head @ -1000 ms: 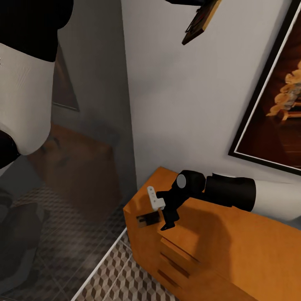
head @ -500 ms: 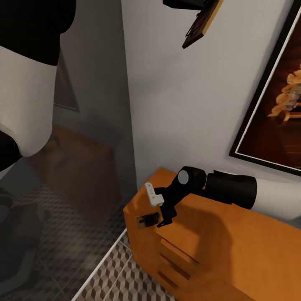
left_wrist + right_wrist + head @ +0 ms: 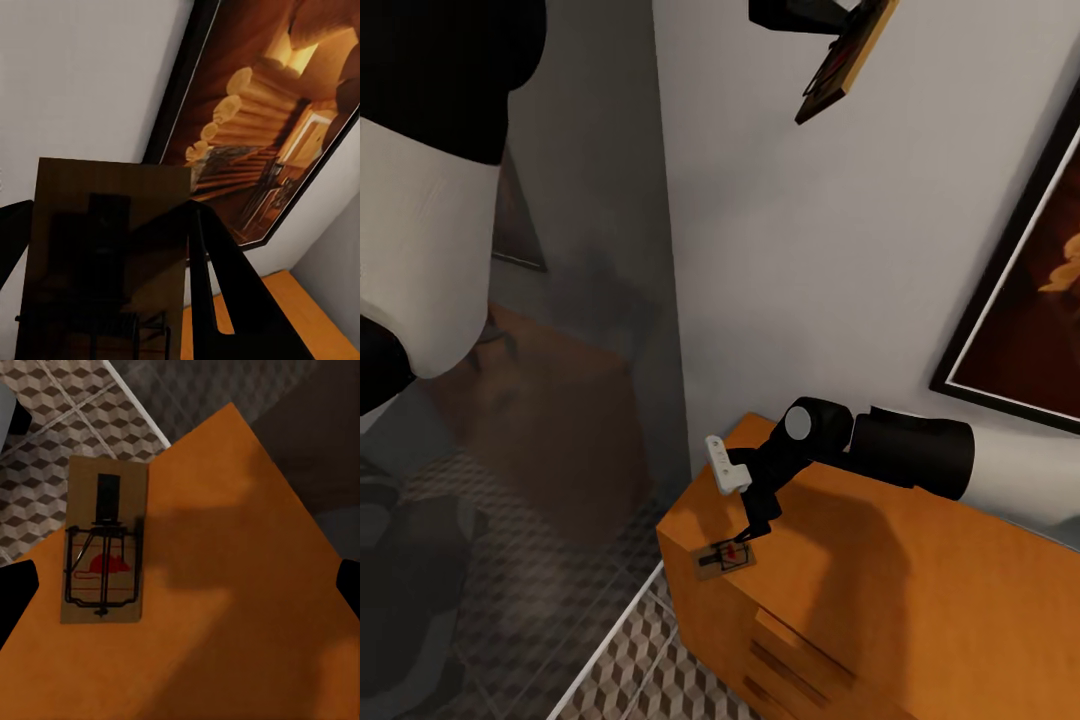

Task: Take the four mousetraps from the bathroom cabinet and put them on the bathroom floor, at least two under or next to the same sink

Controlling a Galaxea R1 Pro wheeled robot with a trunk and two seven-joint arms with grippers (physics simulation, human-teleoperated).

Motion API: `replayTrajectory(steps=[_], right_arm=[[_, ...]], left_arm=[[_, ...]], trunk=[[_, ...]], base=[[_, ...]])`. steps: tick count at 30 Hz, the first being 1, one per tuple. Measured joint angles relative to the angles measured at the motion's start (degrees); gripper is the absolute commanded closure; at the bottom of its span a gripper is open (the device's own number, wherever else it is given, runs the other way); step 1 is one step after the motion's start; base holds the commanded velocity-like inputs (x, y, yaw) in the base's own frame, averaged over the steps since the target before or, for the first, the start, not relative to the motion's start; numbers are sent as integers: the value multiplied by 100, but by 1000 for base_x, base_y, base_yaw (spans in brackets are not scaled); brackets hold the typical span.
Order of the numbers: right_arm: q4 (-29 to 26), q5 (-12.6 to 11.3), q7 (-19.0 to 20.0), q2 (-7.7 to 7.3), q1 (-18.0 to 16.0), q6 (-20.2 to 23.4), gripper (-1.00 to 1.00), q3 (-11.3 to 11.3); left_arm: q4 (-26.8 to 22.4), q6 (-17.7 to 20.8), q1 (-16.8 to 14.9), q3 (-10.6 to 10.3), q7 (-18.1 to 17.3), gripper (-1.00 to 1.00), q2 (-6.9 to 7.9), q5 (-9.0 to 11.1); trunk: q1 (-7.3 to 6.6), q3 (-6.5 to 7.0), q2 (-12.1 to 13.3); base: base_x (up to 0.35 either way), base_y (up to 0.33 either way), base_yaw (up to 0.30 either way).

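One mousetrap (image 3: 725, 560) (image 3: 101, 547), a flat brown slab with wire parts and a red mark, lies flat on the corner of the orange-brown cabinet (image 3: 900, 600) (image 3: 232, 607). My right gripper (image 3: 748, 532) (image 3: 180, 589) hovers just above it, open, with a black fingertip at each side of the wrist view and nothing between them. Raised high near the wall, my left gripper (image 3: 830, 45) (image 3: 112, 285) is shut on a second mousetrap (image 3: 845, 60) (image 3: 105, 240). The cube-patterned bathroom floor (image 3: 650, 660) (image 3: 60, 405) lies below the cabinet's end.
A dark-framed picture (image 3: 1020, 300) (image 3: 255, 135) hangs on the white wall above the cabinet. Left of the cabinet stands a dim glassy panel (image 3: 560, 400) with a pale sill (image 3: 610, 640) along the floor. My left arm's white shell (image 3: 420, 250) fills the near left.
The head view has shifted slightly. The right gripper has tilted towards the cabinet's corner. The mousetrap, seen dark at the cabinet's end before, now lies flat on top under the fingers.
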Motion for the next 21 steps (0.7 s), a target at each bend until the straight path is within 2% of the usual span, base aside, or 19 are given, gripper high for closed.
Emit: replayTrajectory(steps=[17, 21], right_arm=[[105, -52, -45, 67, 40, 21, -100, 6], [193, -65, -61, 136, 75, 51, -100, -52]], left_arm=[[-5, -1, 35, -2, 2, 100, -1, 1], [-3, 0, 35, -4, 7, 100, 3, 0]], trunk=[[0, 0, 0], [0, 0, 0]], base=[[1, 0, 0], [0, 0, 0]])
